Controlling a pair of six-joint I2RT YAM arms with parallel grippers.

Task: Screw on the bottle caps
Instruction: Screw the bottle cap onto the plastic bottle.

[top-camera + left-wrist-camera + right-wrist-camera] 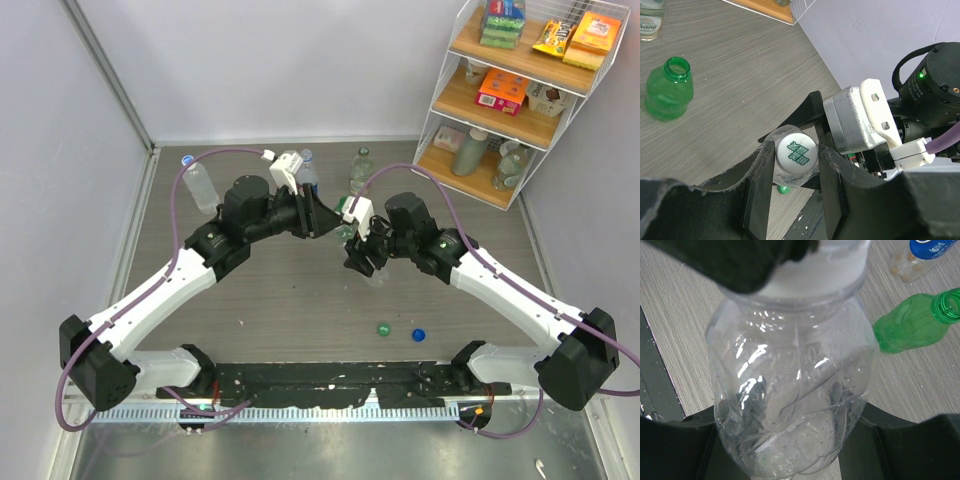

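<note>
My right gripper (790, 452) is shut on the lower body of the plain clear bottle (790, 375) and holds it off the table. A white cap (796, 153) with green print sits on the bottle's mouth, and my left gripper (795, 148) is shut on it, one finger against each side. In the top view the two grippers meet at mid-table, left (322, 216) and right (362, 258). The open green bottle (669, 90) stands behind them. A green cap (383, 328) and a blue cap (419, 335) lie on the table in front. The blue-label bottle (920, 255) stands further back.
A clear bottle with a dark blue cap (200, 185) stands at the back left. One more bottle stands near the back wall. A white wire shelf rack (520, 90) with snacks and bottles fills the back right corner.
</note>
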